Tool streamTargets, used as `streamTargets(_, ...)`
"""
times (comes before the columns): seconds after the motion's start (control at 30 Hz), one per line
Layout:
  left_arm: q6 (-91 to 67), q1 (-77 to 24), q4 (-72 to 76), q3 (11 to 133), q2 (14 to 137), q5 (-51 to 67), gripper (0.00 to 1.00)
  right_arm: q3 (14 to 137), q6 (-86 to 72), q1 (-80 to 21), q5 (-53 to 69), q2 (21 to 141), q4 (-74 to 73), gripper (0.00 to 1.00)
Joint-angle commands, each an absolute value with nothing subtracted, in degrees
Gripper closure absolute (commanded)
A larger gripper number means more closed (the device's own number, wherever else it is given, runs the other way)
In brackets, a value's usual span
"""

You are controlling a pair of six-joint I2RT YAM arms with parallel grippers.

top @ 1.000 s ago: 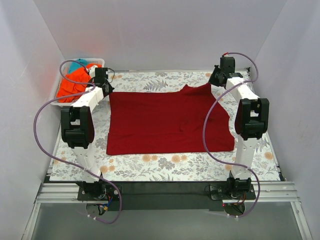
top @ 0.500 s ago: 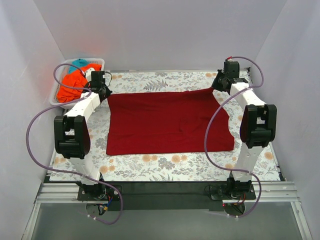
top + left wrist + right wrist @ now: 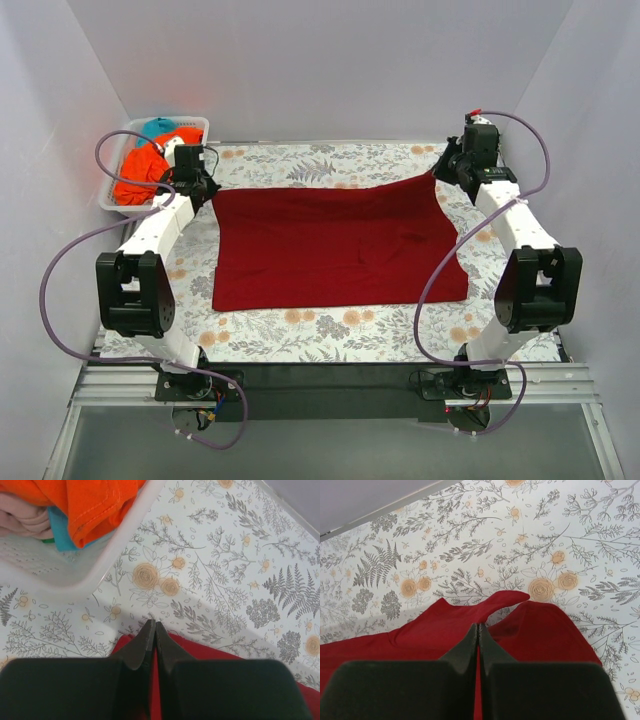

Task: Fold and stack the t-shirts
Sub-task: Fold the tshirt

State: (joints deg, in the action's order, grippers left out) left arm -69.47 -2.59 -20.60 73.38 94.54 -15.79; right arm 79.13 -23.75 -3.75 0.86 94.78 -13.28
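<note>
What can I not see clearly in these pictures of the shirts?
- Top view: the left gripper covers the far left corner of the dark red t-shirt.
- Top view: the orange t-shirt buries most of the teal t-shirt in the basket; garment count unclear.
- Right wrist view: the right gripper and the bottom edge hide most of the shirt.

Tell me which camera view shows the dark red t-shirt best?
The top external view: the whole dark red t-shirt is in view, its far edge held up by both grippers and the rest spread on the tablecloth. The left wrist view shows only a small corner at the left gripper; the right wrist view shows one bunched edge at the right gripper.
</note>
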Motion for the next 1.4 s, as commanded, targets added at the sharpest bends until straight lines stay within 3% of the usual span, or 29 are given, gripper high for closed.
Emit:
streamTargets(0.0, -69.78, -2.29, -22.23, 71.28, 89.74, -15.73, 1.00, 76.12, -23.03, -3.34, 0.88, 90.98, -12.22, 0.99)
streamTargets(0.77, -69.52, -2.29, -26.63, 63.37, 82.71, -15.82, 1.00, 60.82, -23.55, -3.16, 0.35, 76.21, -14.15, 0.99)
streamTargets(1.37, -69.78, -2.29, -28.92, 56.60, 83.40, -14.94, 1.00, 52.56, -24.43, -3.16, -2.11, 74.71, -14.94, 0.99)
